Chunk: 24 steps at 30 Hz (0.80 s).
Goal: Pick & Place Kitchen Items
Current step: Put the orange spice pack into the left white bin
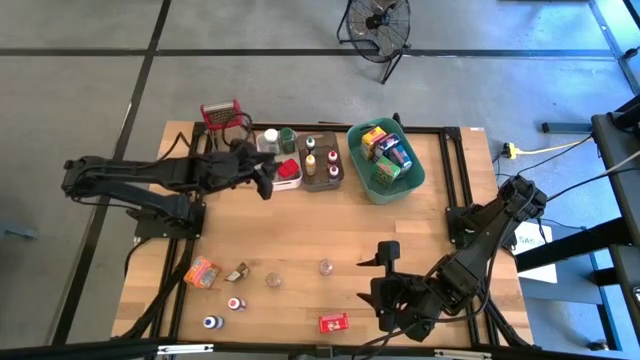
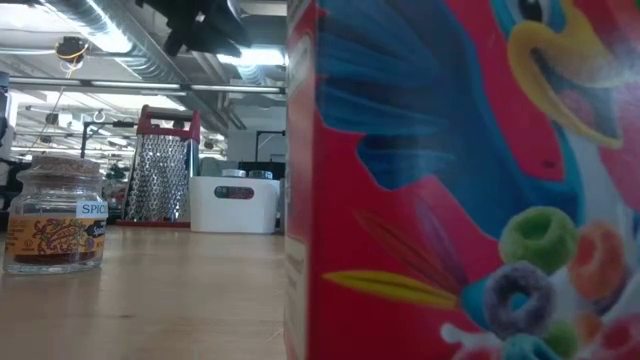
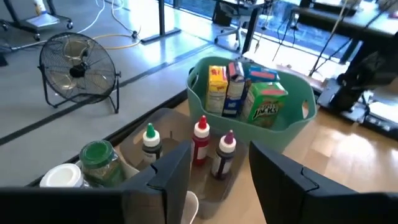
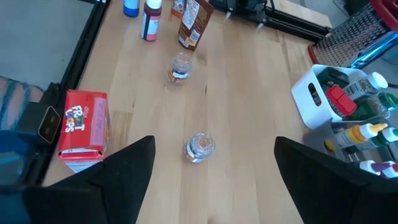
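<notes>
- Kitchen items are split in two groups: several already sit in bins along the upper middle of the high view, and the rest lie loose on the bench in the lower left and lower middle.
- Loose ones include a red cereal box, two small clear jars and, an orange packet, a brown bottle, and two small bottles with coloured caps and.
- Left gripper hovers over the white bin, beside the brown bin of squeeze bottles; its jaws stand partly apart and squeeze bottles show between them farther ahead in its wrist view.
- Right gripper hangs well above the bench at the lower middle, jaws wide and released, with a clear jar lying between them farther ahead in its wrist view.
- My judgement: the jar is the likely next pick. It looks small, round and smooth, so the jaws should come down centred on it and close on its body, not its lid.
- Cereal box stands near that jar, on the left of the right wrist view; a wide approach could knock it.
- Teal bin already holds boxes, so a drop there needs a free spot.
- Steel grater stands at the bench's upper left edge, well apart; a floor fan is off the bench.
</notes>
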Each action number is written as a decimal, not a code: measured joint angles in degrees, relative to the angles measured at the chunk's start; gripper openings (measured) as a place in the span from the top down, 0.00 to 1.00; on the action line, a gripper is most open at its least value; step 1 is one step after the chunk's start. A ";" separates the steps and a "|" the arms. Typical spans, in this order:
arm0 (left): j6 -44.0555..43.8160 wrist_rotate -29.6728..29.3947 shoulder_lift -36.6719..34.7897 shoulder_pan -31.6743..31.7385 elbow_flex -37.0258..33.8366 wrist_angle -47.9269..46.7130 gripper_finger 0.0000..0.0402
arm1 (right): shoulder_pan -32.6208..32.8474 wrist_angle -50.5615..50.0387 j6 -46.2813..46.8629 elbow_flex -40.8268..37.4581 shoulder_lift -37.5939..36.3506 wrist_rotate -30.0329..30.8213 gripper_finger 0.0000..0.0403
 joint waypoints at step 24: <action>1.30 1.12 1.45 -0.81 -0.02 0.51 0.39 | -0.05 -0.92 -1.82 0.02 0.00 1.95 0.17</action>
